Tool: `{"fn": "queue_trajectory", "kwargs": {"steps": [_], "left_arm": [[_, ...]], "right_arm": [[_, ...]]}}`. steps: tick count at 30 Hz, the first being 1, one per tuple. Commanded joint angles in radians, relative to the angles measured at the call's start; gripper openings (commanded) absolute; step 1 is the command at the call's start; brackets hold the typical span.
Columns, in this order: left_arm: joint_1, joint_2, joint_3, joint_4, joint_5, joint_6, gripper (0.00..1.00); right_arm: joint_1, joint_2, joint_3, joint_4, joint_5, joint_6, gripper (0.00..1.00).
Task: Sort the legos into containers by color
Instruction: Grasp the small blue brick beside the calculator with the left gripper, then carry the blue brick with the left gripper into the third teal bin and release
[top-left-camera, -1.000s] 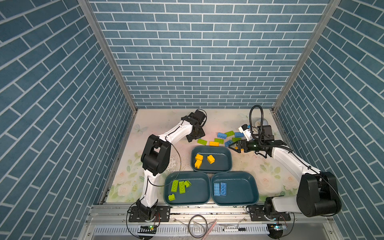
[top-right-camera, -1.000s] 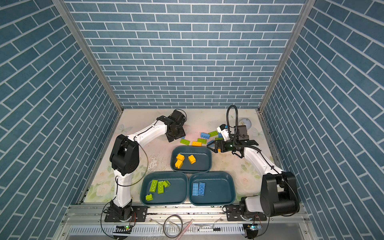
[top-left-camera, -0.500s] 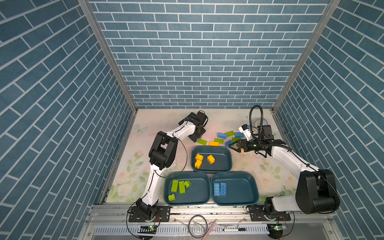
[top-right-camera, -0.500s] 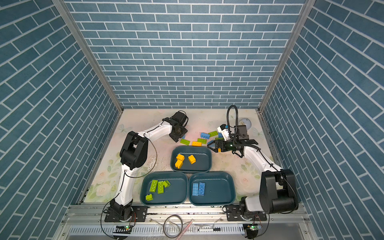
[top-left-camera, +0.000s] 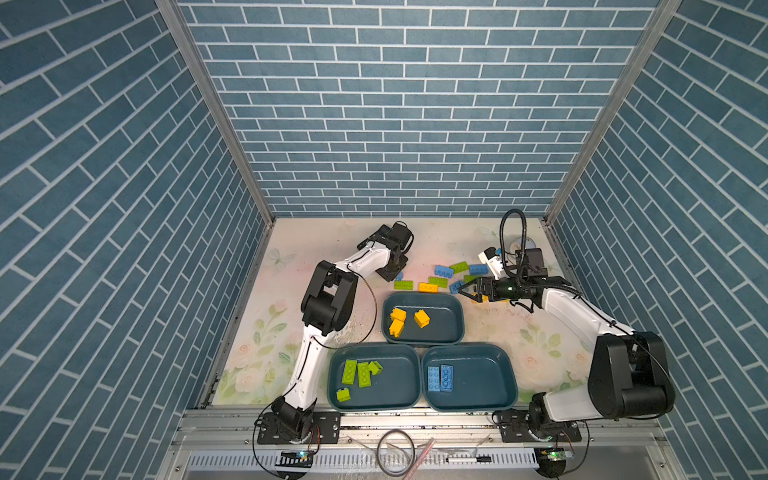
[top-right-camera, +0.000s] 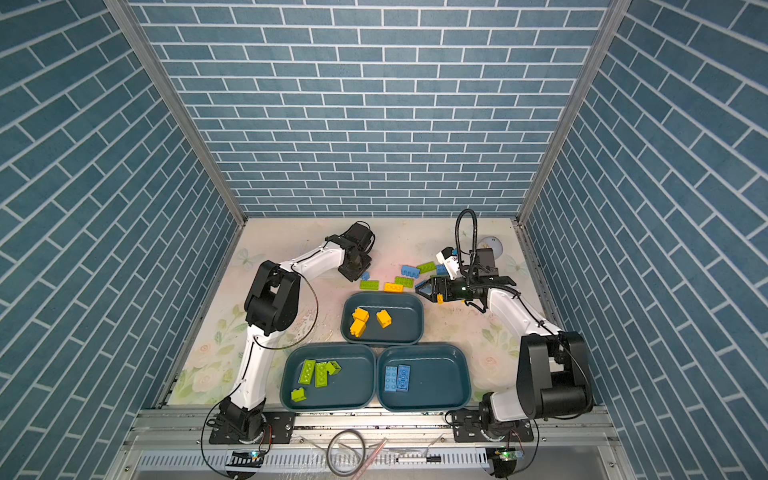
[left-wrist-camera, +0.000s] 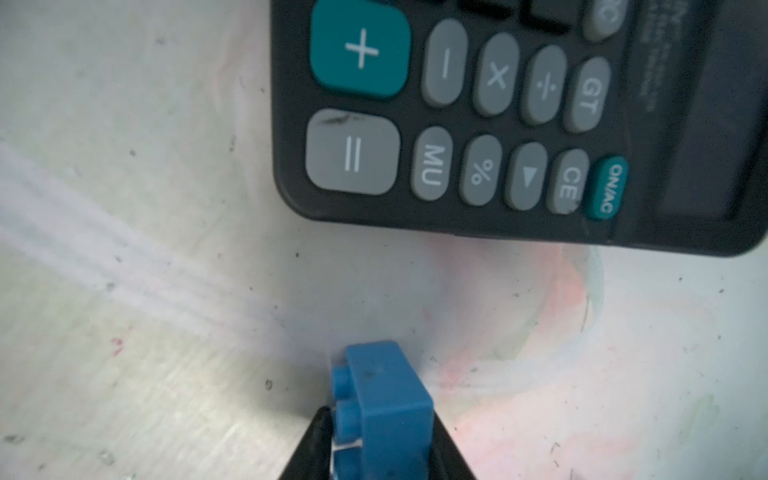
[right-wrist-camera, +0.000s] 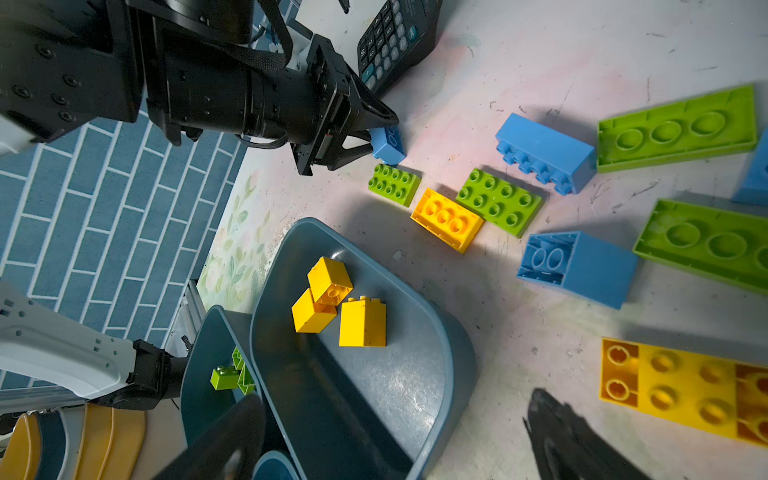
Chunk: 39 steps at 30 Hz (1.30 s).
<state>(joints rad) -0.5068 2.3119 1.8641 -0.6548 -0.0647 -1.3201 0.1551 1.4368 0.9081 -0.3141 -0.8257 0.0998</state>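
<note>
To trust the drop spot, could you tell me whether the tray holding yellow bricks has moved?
No. The yellow-brick tray stays just behind the green-brick tray and blue-brick tray.

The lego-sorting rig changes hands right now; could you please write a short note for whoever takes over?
Left claw: shut on a small blue brick next to the calculator.
Right claw: open and empty, beside the loose bricks.
Done: far tray holds three yellow bricks, front-left tray four green bricks, front-right tray two blue bricks.
Left: drop the held brick in the front-right tray, then sort the loose green, blue and yellow ones beyond the far tray.
</note>
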Motion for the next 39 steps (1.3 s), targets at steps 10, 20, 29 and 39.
{"fn": "queue_trajectory", "kwargs": {"steps": [10,20,29,39], "left_arm": [[0.013,-0.108,0.017,-0.056,0.024,0.21,0.16],[-0.086,-0.397,-0.165,-0.147,0.204,0.521,0.19],[-0.323,-0.611,-0.355,-0.192,0.266,0.591,0.19],[-0.628,-0.609,-0.444,-0.161,0.33,0.773,0.19]], "right_arm": [[-0.01,-0.008,0.012,0.007,-0.033,-0.014,0.99],[-0.012,-0.012,0.01,0.033,-0.047,0.007,0.99],[-0.012,-0.028,-0.004,0.044,-0.058,0.028,0.99],[-0.012,-0.066,-0.041,0.022,-0.058,0.02,0.99]]}}
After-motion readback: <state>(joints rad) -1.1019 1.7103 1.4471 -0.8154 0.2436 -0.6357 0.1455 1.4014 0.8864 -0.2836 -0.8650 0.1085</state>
